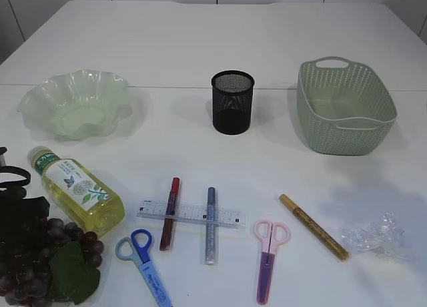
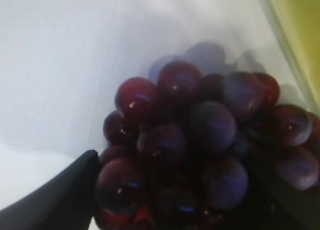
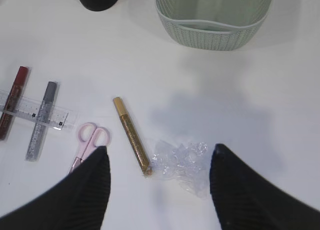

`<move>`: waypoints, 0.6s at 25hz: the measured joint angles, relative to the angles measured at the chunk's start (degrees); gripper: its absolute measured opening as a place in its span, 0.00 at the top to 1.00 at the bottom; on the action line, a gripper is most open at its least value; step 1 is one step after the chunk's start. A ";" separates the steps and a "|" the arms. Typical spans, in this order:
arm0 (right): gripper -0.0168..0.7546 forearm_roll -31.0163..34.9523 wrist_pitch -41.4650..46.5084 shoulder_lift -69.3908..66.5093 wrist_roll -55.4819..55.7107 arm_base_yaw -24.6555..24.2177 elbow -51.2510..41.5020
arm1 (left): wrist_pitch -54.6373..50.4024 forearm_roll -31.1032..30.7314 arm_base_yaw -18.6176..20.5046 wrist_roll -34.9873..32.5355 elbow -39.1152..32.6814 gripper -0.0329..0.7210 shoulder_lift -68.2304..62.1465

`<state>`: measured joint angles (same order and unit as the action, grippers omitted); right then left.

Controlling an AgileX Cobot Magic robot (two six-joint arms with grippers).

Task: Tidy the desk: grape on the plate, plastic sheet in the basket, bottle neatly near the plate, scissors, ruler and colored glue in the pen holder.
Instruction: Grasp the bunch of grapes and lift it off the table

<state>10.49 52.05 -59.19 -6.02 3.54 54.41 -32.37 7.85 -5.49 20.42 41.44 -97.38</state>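
Note:
The dark purple grape bunch (image 1: 40, 263) with a green leaf lies at the table's front left. My left gripper (image 1: 20, 210) is down on it. In the left wrist view the grapes (image 2: 200, 125) fill the space between the wide-spread fingers of that gripper (image 2: 177, 190), and the left finger touches them. The bottle (image 1: 80, 193) of yellow liquid lies beside the bunch. The pale green wavy plate (image 1: 40, 97) is at the back left. My right gripper (image 3: 160, 157) is open above the crumpled plastic sheet (image 3: 182, 160), which also shows in the exterior view (image 1: 373, 237). The right gripper is out of the exterior view.
The black mesh pen holder (image 1: 233, 101) and the green basket (image 1: 320, 87) stand at the back. In front lie a clear ruler (image 1: 191, 213) on top of a red glue pen (image 1: 169, 213) and a silver one (image 1: 210, 225), a gold glue pen (image 1: 313, 227), blue scissors (image 1: 143, 260) and pink scissors (image 1: 268, 257).

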 joint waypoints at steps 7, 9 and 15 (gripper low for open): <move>0.34 0.00 0.12 0.00 0.00 0.00 0.00 | 1.12 -1.33 0.00 0.00 0.00 0.19 -0.42; 0.34 0.00 0.12 0.00 0.00 0.00 0.00 | 1.36 -1.69 0.00 0.00 0.00 0.23 -0.42; 0.34 0.00 0.12 0.00 0.00 0.00 0.00 | 1.24 -2.32 0.00 0.00 0.00 0.53 -0.42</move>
<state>10.49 52.17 -59.19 -6.02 3.54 54.41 -31.13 5.53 -5.49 20.42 41.44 -97.79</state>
